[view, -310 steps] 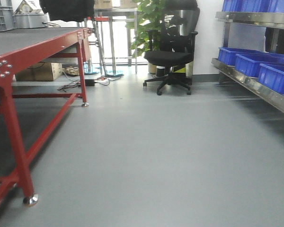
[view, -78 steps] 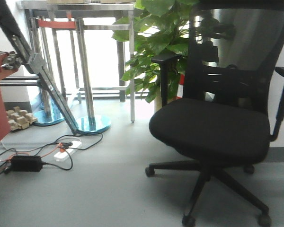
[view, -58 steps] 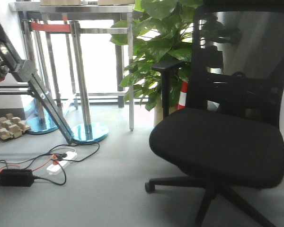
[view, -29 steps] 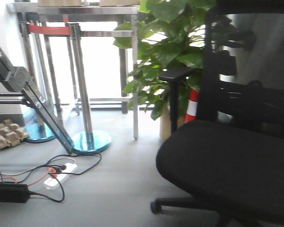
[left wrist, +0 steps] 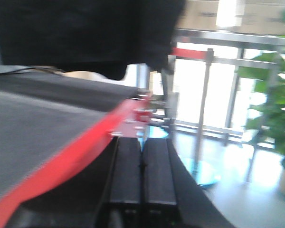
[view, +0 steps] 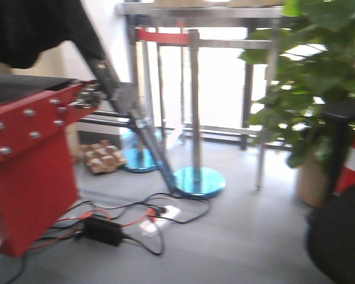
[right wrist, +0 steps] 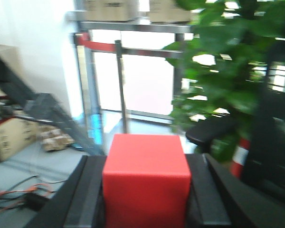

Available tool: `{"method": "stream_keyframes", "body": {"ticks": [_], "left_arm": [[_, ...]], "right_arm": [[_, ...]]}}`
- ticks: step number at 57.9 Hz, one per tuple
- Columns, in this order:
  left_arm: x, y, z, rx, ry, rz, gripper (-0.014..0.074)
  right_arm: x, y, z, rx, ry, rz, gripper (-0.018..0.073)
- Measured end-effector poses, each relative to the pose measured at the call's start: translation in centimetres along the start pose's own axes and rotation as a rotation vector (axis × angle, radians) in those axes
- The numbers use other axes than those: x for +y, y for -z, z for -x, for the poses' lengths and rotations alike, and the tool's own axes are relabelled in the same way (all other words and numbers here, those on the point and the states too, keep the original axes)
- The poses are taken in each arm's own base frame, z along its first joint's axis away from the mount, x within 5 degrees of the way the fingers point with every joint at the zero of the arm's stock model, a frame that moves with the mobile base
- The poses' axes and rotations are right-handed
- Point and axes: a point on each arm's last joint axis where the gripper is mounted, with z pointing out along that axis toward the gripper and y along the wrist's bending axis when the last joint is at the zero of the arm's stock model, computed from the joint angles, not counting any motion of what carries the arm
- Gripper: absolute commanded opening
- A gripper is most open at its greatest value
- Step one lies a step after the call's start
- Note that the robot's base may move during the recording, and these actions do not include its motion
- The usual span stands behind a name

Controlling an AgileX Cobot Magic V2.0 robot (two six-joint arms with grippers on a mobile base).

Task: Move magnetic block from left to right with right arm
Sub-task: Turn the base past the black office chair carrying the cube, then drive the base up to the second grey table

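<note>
Right gripper (right wrist: 145,202) clamped on magnetic block (right wrist: 145,171): red cube wedged between both black fingers (right wrist: 91,190), held aloft. Left gripper (left wrist: 142,178) pinched closed, fingers pressed together, nothing between, just beside red table edge (left wrist: 80,152). Beyond: green plant (right wrist: 213,80), chrome stanchion post (view: 195,106), black power brick (view: 103,231) on grey floor (view: 242,236). All blurred.

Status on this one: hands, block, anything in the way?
Status: right hand shut on red block; left hand shut, empty; plant ahead, not touching.
</note>
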Motion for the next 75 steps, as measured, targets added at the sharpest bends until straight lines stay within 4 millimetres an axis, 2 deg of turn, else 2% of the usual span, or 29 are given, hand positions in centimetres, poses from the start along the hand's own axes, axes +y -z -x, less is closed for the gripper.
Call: {"method": "stream_keyframes", "body": {"ticks": [75], "left_arm": [[0.0, 0.0, 0.0, 0.0, 0.0, 0.0, -0.0126]], "right_arm": [[0.0, 0.0, 0.0, 0.0, 0.0, 0.0, 0.037]]}}
